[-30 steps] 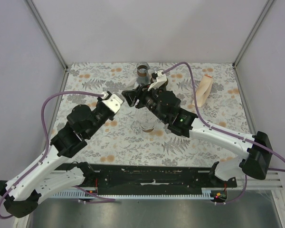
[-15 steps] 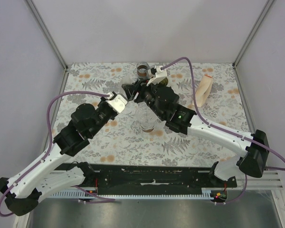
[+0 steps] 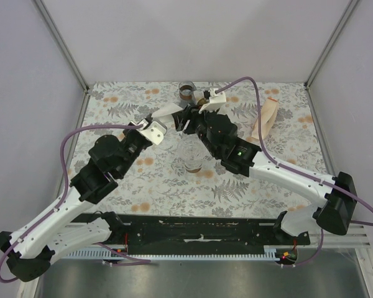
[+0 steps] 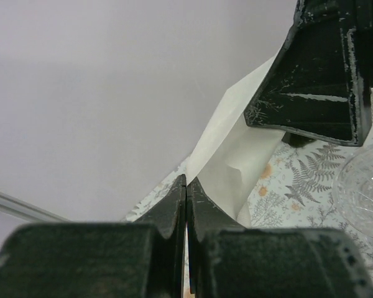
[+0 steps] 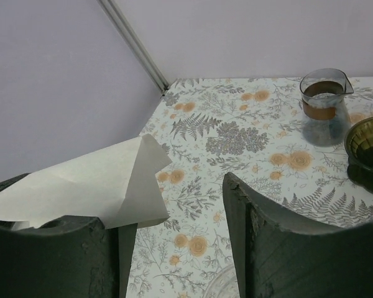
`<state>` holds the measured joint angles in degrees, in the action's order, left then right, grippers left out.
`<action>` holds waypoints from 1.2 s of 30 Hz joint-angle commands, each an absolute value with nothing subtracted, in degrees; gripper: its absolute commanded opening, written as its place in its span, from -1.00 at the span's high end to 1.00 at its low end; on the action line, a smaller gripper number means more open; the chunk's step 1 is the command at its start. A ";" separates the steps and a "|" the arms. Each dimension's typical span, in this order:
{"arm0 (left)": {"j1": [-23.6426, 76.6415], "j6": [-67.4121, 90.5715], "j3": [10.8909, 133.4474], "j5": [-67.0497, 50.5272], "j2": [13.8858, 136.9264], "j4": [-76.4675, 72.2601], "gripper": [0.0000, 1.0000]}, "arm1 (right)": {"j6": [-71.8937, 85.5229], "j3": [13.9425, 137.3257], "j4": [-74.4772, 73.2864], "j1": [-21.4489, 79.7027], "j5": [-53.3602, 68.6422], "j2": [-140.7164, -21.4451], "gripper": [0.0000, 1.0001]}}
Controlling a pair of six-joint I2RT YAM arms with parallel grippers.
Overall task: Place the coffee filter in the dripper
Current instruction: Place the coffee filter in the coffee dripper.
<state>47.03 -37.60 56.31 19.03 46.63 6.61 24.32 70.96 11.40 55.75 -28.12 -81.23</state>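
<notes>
The coffee filter (image 5: 93, 183) was seen as a thin sheet of white paper, creased and partly folded, with one corner bent over. It was held in the air above the far middle of the bench, to the left of the dripper (image 5: 367, 144). One edge of it was pinched by the left gripper (image 4: 186, 183), whose jaws were closed tight on the paper. The right gripper (image 5: 165, 205) was spread wide, and the sheet lay against its left finger (image 5: 50, 254) without being clamped.

The dripper, a dark olive translucent cup, was set near the far edge, just right of a clear glass jar (image 5: 323, 102) ringed by a brown band. Whether the two touched could not be told. A clear glass carafe (image 3: 191, 158) was placed near the middle of the bench, under the right arm. A long pale peach packet (image 3: 265, 120) was laid toward the far right corner.

The bench (image 5: 236, 143) was covered with a white cloth printed with grey ferns and orange flowers. It was enclosed by plain pale lilac walls (image 3: 193, 37), with metal frame posts (image 5: 133, 43) at the far corners.
</notes>
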 commanded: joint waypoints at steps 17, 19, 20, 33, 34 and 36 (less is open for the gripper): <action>48.60 -45.70 55.90 16.35 47.29 -1.14 0.96 | 32.08 71.63 18.63 55.20 -18.89 -79.89 -0.52; 48.95 -45.53 55.90 16.43 47.20 -1.06 0.96 | 32.96 71.89 19.68 54.93 -18.11 -80.68 -0.53; 49.04 -45.79 55.90 16.70 47.37 -0.97 0.96 | 33.31 71.81 20.38 54.84 -17.41 -80.86 -0.53; 48.87 -26.73 63.89 15.73 49.92 11.77 0.96 | 34.54 64.25 30.76 55.72 -10.80 -76.91 -0.60; 49.04 -26.20 64.07 15.21 50.01 12.30 0.96 | 34.89 64.25 30.07 55.72 -11.85 -76.73 -0.60; 49.04 -25.84 64.34 12.85 49.57 12.92 0.96 | 35.24 65.12 28.23 55.72 -14.14 -76.64 -0.53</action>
